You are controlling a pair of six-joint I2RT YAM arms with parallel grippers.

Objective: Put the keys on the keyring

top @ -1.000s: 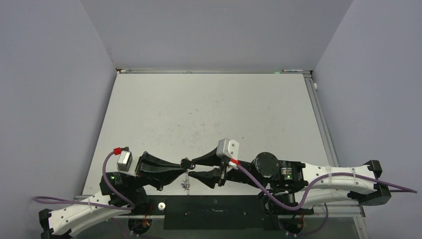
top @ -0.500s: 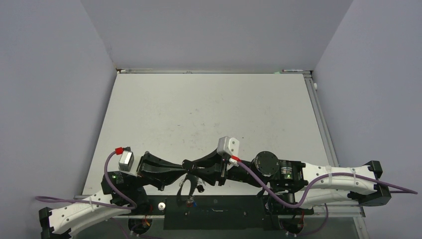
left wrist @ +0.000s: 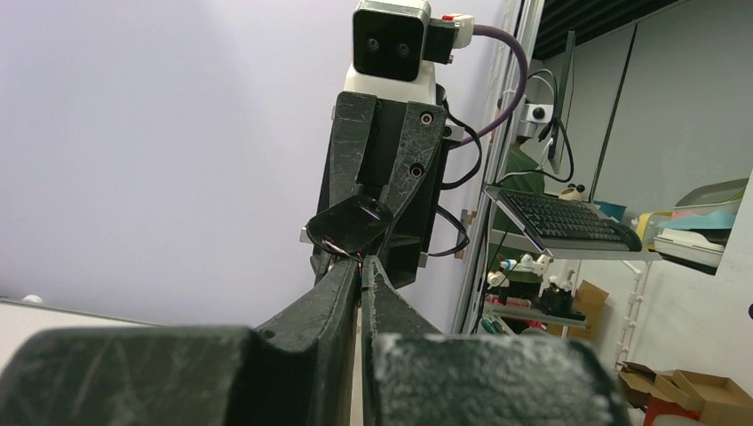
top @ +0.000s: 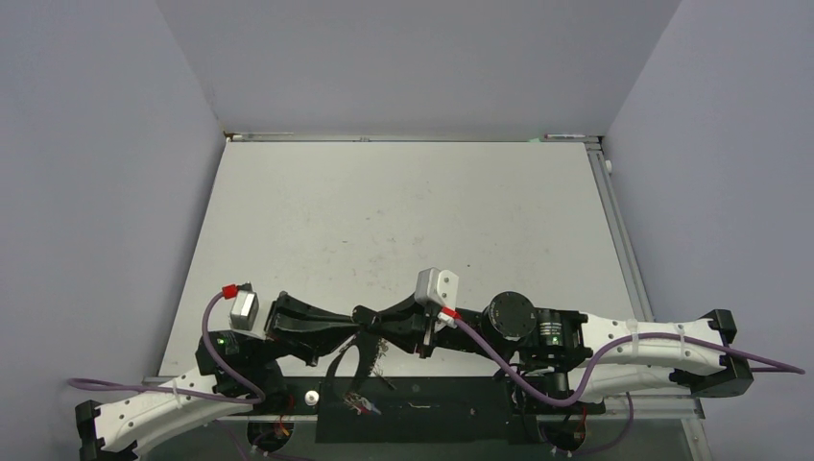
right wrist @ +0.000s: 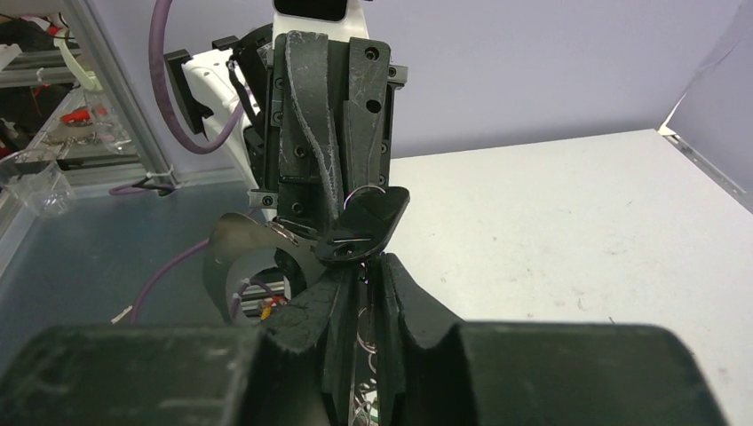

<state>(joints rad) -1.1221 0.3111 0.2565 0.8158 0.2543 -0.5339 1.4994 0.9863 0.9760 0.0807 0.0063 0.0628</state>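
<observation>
My left gripper (top: 357, 324) and right gripper (top: 376, 325) meet tip to tip above the table's near edge. Both are shut on the tiny black oval clip (left wrist: 350, 225), which also shows in the right wrist view (right wrist: 366, 229). Small wire rings (right wrist: 363, 327) hang between the right fingers (right wrist: 401, 293). The keyring (top: 342, 369), a thin grey oval loop, dangles below the grippers and appears in the right wrist view (right wrist: 216, 266). The keys (top: 357, 402), with coloured heads, hang bunched at its bottom over the black base rail. Single keys are too small to tell apart.
The white table (top: 403, 221) stretches away behind the grippers. The black base rail (top: 432, 408) runs along the near edge. Grey walls stand on the left, right and back. A shelf with a keyboard (left wrist: 568, 217) lies beyond the table.
The right gripper shut at the clip held by the left gripper. The keyring and keys swung out and now hang lower and further left.
</observation>
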